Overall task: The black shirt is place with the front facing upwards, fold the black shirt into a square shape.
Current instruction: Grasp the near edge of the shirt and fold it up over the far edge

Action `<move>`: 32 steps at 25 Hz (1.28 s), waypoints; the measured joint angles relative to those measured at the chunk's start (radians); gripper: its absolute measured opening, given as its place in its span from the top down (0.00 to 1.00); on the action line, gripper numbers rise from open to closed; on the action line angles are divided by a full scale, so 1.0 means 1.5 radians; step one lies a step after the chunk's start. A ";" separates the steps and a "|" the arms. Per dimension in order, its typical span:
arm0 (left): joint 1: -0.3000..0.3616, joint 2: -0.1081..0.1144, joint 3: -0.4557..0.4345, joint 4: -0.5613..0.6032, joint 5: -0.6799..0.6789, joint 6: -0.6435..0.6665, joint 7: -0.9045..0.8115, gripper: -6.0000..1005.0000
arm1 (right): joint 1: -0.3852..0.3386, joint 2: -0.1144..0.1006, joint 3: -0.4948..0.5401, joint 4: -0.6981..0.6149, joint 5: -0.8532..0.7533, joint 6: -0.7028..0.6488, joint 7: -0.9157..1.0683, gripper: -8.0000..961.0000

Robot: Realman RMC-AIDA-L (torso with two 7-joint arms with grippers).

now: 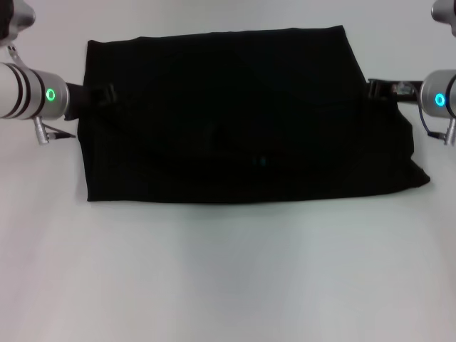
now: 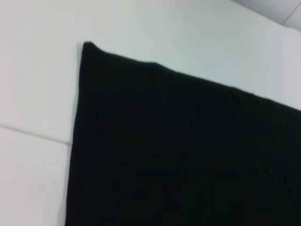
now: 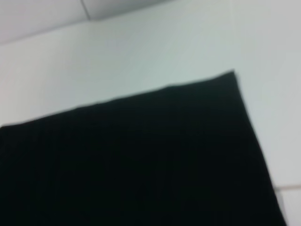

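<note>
**Shirt half-folded, both arms at its side edges: risks during this fold**

The white table (image 1: 228,285) carries everything. On it the black shirt (image 1: 242,117) forms a wide rectangle, still being doubled over, toward the far half of the surface and roughly centred between the arms. No lettering shows on top. Its far edge and my left edge look straight; the near right corner (image 1: 420,178) flares out into a loose point beyond the rest of the outline.

The left gripper (image 1: 96,96) sits at the shirt's left edge, near the far corner, and seems to overlap the cloth. The right gripper (image 1: 385,90) is at the right edge, about level with it. Black fingers against black cloth: I cannot tell for either whether it is open or holding fabric. The wrist views show only cloth and table.

Risks as I judge them:
- If only one side keeps a true pinch, moving on will skew the fold and drag the whole shirt across the table.
- A pinch catching just the top layer would peel the layers apart.
- The flared corner, left untucked, would spoil the square.
- Uneven arm travel would wrinkle the middle.
</note>
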 joint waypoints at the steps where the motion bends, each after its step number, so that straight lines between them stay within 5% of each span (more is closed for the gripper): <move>1: 0.000 0.000 -0.001 0.003 -0.001 -0.003 0.000 0.91 | 0.003 0.001 0.000 -0.001 0.000 0.010 0.000 0.94; 11: -0.012 0.000 -0.006 0.012 -0.008 -0.037 -0.011 0.90 | 0.049 -0.001 -0.066 0.011 -0.004 0.094 -0.001 0.94; 21: -0.013 -0.025 0.001 0.006 -0.009 -0.050 0.047 0.90 | 0.060 0.000 -0.144 0.033 -0.006 0.097 -0.001 0.93; 27: -0.013 -0.030 0.028 0.009 -0.008 -0.033 0.052 0.90 | 0.058 -0.018 -0.168 0.050 -0.007 0.095 0.000 0.87; 32: 0.026 -0.031 0.012 0.104 -0.013 0.083 0.009 0.71 | 0.009 -0.035 -0.130 -0.073 0.000 -0.036 0.028 0.77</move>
